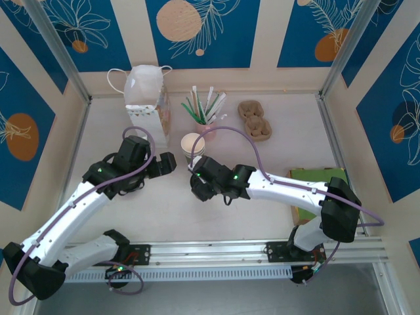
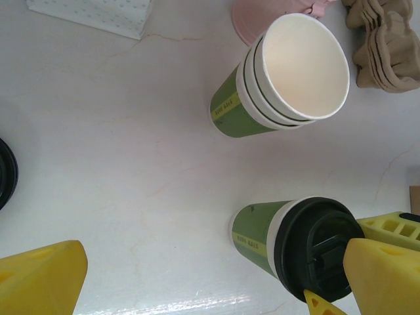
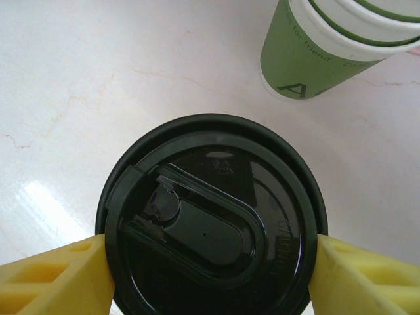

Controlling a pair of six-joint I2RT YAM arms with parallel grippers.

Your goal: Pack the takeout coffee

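The takeout coffee (image 2: 262, 236) stands upright mid-table, and the right gripper (image 3: 210, 262) straddles its lid, still part open. The stack of cups (image 1: 192, 146) is just beside it toward the back, and its top cup is empty. The left gripper (image 1: 164, 164) hangs spread wide near the coffee, holding nothing. Bare table (image 1: 197, 220) lies toward the arm bases. The pink cup (image 1: 205, 123) behind holds straws (image 1: 200, 102)

Bright, even light casts only soft shadows, with pale glare streaking the counter (image 2: 197, 303) at 6 o'clock in the left wrist view, a faint sheen on the black lid (image 3: 210, 216), and the close jaws slightly blurred.
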